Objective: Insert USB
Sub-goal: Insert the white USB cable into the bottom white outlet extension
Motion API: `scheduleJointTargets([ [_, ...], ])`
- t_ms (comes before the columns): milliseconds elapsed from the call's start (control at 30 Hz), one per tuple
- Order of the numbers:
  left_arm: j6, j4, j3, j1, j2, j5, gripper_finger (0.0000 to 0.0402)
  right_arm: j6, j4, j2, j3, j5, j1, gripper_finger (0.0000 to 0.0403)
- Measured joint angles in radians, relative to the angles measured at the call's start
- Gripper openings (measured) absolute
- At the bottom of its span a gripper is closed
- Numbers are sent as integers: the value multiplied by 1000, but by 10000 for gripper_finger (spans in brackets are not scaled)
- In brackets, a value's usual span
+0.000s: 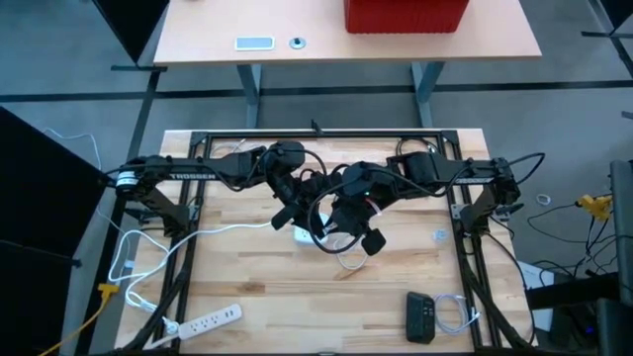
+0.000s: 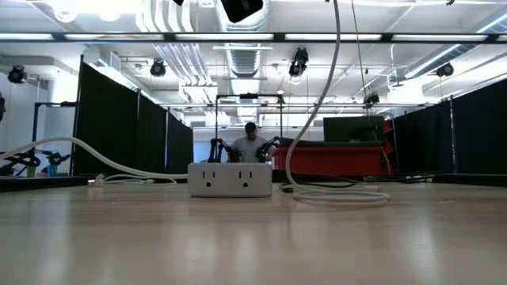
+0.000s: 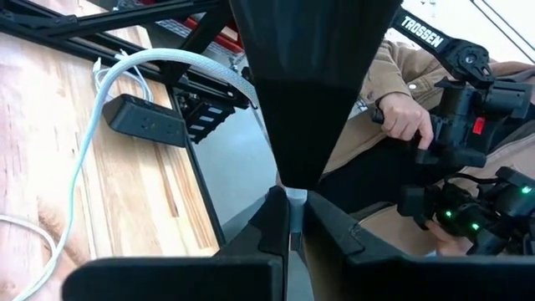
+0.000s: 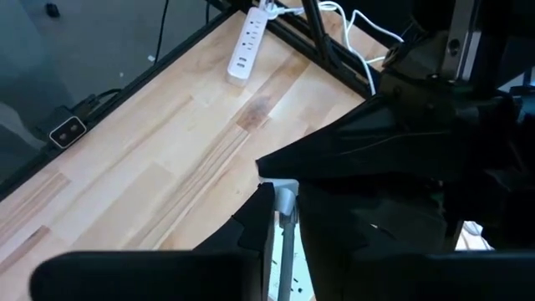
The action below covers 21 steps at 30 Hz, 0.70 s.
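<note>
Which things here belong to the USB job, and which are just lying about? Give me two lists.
For the job:
white outlet box
USB plug, pinched in the right gripper
its white cable
left gripper, above the box

Lying about:
white power strip
black device with a coiled cable
red bin on the far table

The table point(image 1: 247, 287) is pale blond wood with darker grain streaks, framed by black rails. Near its middle sits a white outlet block point(image 2: 230, 180), trailing a white cable point(image 1: 213, 232). Toward the table's front left corner lies a white power strip point(image 1: 203, 321); toward the front right, a black device point(image 1: 421, 317) beside a coiled white cord point(image 1: 452, 313). Both arms are black, the left lettered in white. Beyond the table's far edge stands a red bin point(image 1: 406, 15). A person's sleeve point(image 3: 393, 71) is tan.
</note>
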State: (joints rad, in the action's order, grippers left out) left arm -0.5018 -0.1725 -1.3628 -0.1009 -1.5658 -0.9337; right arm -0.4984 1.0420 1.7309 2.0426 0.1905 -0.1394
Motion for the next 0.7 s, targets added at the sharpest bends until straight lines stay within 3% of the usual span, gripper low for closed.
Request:
scheduleJointTargets([
  [300, 11, 12, 0, 0, 0, 0, 7, 1, 4, 0, -2, 0, 0, 3],
  [700, 10, 19, 0, 1, 0, -20, 7, -26, 13, 3, -3, -9, 1, 60],
])
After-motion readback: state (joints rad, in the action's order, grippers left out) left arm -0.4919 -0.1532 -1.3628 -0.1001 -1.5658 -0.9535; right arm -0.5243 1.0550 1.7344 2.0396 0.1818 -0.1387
